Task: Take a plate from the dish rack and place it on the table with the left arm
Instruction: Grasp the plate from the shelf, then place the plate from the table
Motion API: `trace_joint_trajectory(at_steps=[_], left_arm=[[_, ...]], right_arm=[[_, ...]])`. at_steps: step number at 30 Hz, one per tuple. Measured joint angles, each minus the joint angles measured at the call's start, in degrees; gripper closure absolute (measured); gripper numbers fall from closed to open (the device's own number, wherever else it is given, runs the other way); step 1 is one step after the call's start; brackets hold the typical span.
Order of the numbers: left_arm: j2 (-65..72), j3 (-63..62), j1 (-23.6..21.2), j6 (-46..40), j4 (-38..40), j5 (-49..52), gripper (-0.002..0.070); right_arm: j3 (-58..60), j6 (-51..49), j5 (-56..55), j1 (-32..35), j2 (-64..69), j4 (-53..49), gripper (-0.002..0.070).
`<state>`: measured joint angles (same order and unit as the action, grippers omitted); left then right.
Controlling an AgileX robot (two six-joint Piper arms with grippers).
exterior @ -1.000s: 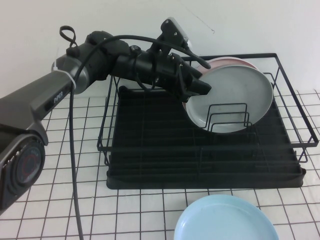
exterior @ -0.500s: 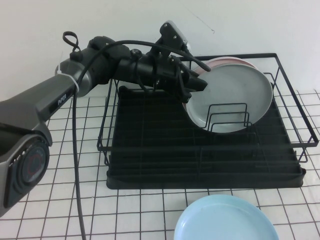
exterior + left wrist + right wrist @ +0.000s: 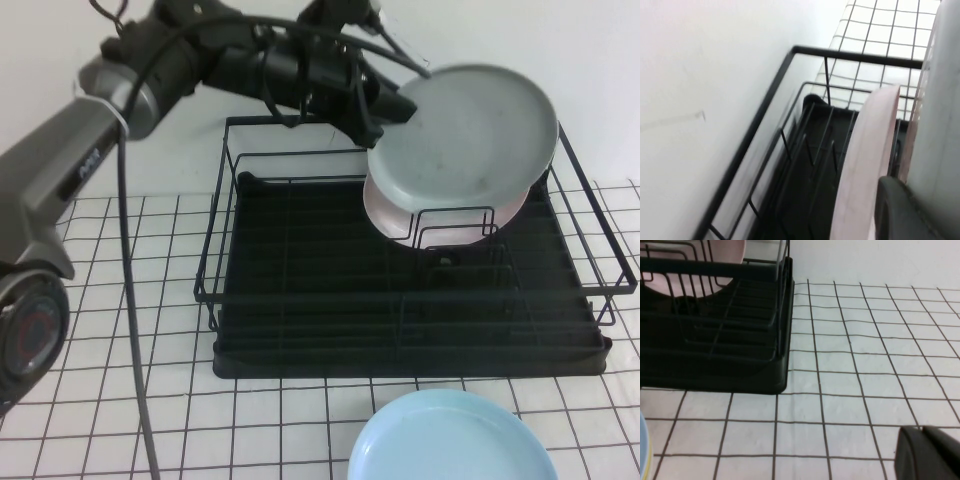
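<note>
My left gripper is shut on the left rim of the pale grey plate and holds it upright, lifted partly above the back of the black dish rack. In the left wrist view the grey plate fills the edge, with one black finger pressed against it. The pale pink plate still stands in the rack's dividers, behind and below the grey one; it also shows in the left wrist view. My right gripper is shut and empty, low over the tiled table, beside the rack.
A light blue plate lies flat on the table in front of the rack; its edge shows in the right wrist view. A white wall stands close behind the rack. The rack's top rail runs behind the lifted plate.
My left gripper has risen with the grey plate, lifting it out of the rack's dividers until its upper part is above the top rail. The pink plate stays in the rack and now shows below it.
</note>
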<state>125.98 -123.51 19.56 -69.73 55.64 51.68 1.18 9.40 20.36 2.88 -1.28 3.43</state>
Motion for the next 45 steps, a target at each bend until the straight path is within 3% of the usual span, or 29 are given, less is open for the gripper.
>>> trace_joint_trajectory(at_steps=[3, 7, 15, 18, 24, 27, 34, 38, 45], left_arm=[[-2.8, -0.3, 0.8, 1.7, -2.8, 0.2, 0.0561], [-7.5, -0.3, 2.3, 6.8, -5.3, 2.6, 0.0622], [-15.5, -0.4, 2.9, 24.5, -8.5, 10.5, 0.0622], [-16.6, -0.4, 4.2, 30.7, -13.3, 16.8, 0.0622], [-16.8, -0.4, 13.1, 40.7, -30.6, 19.9, 0.0622], [-16.8, -0.3, 17.1, 44.1, -35.4, 20.3, 0.0623], [-17.2, 1.5, 20.5, 48.1, -36.3, 20.4, 0.0623], [-19.9, 9.2, 20.6, 49.3, -36.5, 19.2, 0.0623], [-30.6, 31.3, 20.6, 50.4, -35.3, 4.2, 0.0623]], right_arm=[[0.0, 0.0, 0.0, 0.0, 0.0, 0.0, 0.0678], [0.0, 0.0, 0.0, 0.0, 0.0, 0.0, 0.0678], [0.0, 0.0, 0.0, 0.0, 0.0, 0.0, 0.0678], [0.0, 0.0, 0.0, 0.0, 0.0, 0.0, 0.0678], [0.0, 0.0, 0.0, 0.0, 0.0, 0.0, 0.0678], [0.0, 0.0, 0.0, 0.0, 0.0, 0.0, 0.0678], [0.0, 0.0, 0.0, 0.0, 0.0, 0.0, 0.0678], [0.0, 0.0, 0.0, 0.0, 0.0, 0.0, 0.0678], [0.0, 0.0, 0.0, 0.0, 0.0, 0.0, 0.0678]])
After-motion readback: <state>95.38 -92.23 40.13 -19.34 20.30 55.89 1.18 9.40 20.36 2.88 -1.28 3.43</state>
